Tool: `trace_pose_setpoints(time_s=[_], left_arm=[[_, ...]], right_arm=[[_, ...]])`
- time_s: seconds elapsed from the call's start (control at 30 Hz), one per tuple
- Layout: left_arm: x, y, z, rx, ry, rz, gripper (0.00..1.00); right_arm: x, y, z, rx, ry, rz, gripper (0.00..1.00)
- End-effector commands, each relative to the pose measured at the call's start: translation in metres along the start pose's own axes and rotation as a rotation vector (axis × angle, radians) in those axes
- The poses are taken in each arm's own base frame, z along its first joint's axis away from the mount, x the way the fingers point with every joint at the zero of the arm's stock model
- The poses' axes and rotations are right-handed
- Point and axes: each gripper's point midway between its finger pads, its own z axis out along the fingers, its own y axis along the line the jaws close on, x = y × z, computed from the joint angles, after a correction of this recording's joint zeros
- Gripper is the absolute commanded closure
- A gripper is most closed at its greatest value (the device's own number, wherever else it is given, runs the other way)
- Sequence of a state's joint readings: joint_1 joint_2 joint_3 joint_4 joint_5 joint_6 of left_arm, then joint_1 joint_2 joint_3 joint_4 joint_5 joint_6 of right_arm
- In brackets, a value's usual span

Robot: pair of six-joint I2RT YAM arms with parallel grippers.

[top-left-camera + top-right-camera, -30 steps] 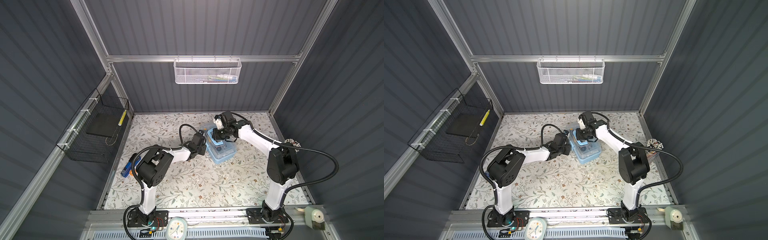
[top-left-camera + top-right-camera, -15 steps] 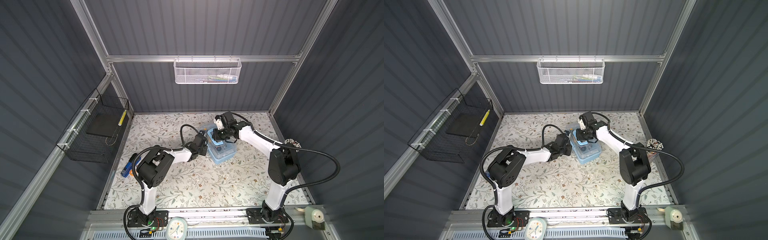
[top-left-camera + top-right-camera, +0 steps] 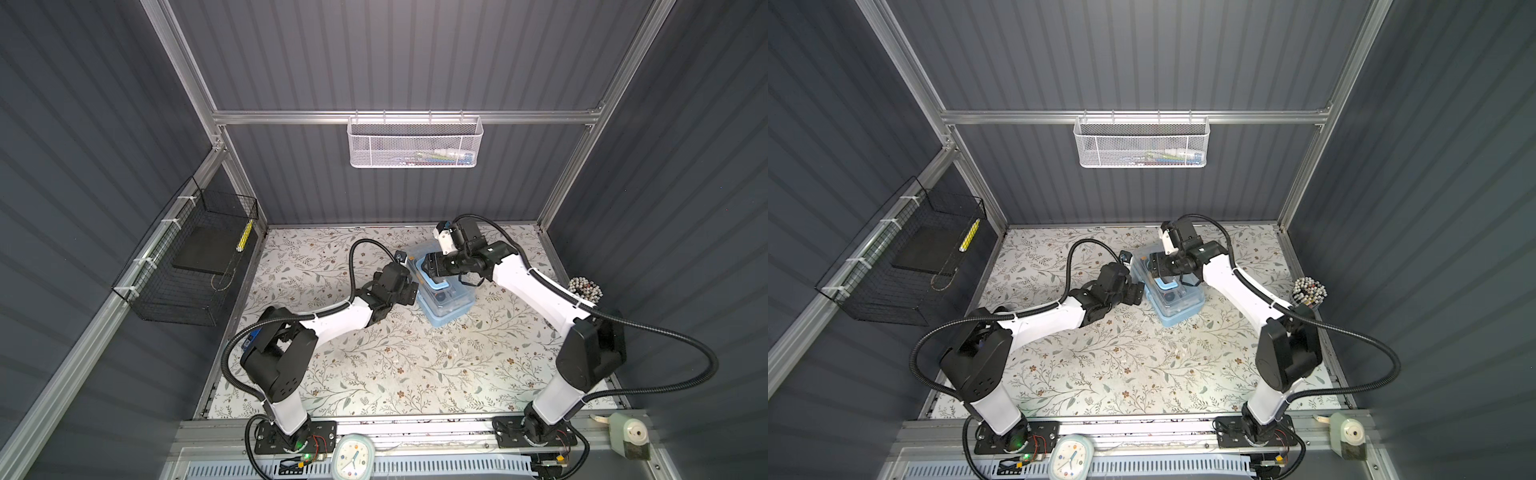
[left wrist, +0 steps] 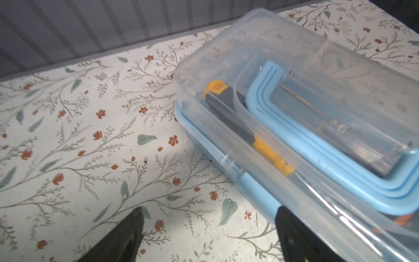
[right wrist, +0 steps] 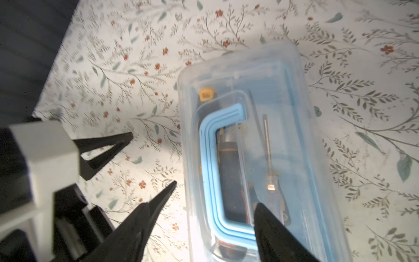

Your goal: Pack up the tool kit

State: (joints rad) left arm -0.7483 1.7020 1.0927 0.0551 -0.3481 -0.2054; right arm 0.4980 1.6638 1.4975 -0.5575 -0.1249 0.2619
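Lid on, the tool kit [image 3: 448, 300] sits on the floral table [image 3: 374, 365] between the left gripper [image 4: 209, 208] and right gripper [image 5: 216, 193], both spread wide, neither clamping it.

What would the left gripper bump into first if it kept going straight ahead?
Most likely the tool kit. The open left gripper points at its near side, one finger at the edge; the other faces only table. Depth is unclear.

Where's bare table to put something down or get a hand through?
Free: broad table stretch from tool kit to front rail; back-left corner beside black wire basket. Crowded: left gripper and right gripper bunched at the kit.
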Motion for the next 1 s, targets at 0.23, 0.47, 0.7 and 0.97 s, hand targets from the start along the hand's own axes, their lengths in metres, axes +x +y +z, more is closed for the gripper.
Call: trace_pose_setpoints(time_s=[0.23, 0.47, 0.7, 0.97], left_arm=[[-0.009, 0.134, -0.059, -0.351, -0.114, -0.138, 0.00], [0.021, 0.189, -0.064, -0.571, -0.124, -0.076, 0.00], [0.056, 0.219, -0.058, -0.640, -0.118, -0.027, 0.00], [0.090, 0.248, -0.047, -0.645, -0.157, -0.028, 0.00]], right_arm=[[-0.005, -0.098, -0.091, 0.453, -0.374, -0.117, 0.01], [0.071, -0.177, -0.111, 0.675, -0.617, -0.095, 0.01], [0.122, -0.221, -0.101, 0.797, -0.674, -0.048, 0.01], [0.098, -0.234, -0.068, 0.670, -0.647, -0.041, 0.01]])
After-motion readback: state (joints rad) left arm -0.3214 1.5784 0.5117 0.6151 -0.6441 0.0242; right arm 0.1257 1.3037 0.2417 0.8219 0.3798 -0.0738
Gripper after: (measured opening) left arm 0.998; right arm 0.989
